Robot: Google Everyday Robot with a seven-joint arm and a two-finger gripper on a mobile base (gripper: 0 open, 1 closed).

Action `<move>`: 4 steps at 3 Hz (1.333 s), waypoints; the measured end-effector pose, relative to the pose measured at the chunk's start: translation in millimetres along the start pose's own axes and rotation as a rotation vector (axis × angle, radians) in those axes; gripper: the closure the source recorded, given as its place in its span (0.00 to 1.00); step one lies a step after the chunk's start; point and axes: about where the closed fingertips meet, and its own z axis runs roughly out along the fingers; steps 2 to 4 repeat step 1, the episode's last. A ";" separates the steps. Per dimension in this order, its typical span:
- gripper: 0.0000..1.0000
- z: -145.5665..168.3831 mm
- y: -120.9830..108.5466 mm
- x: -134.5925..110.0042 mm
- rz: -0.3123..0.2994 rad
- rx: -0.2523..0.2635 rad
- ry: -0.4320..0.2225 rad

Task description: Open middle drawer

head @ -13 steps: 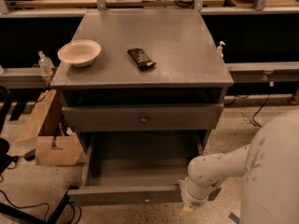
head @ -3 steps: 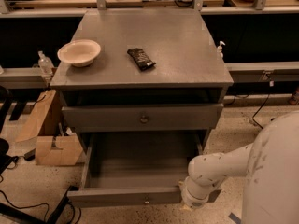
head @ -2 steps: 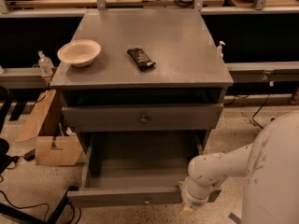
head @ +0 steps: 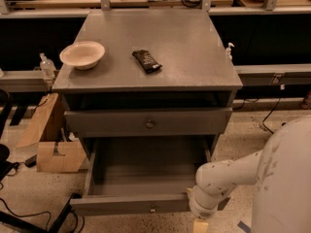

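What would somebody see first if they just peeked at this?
Probably the middle drawer, pulled far out of the grey cabinet with its grey tray showing. Next comes the big white robot arm at lower right, its claw down by the drawer's front right corner, at the picture's bottom edge. On the cabinet top sit a pale bowl at left and a dark snack bar near the middle.
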 end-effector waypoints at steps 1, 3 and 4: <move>0.00 0.0 0.0 0.0 0.000 0.000 0.000; 0.00 0.0 0.0 0.0 0.000 0.000 0.000; 0.00 0.0 0.0 0.0 0.000 0.000 0.000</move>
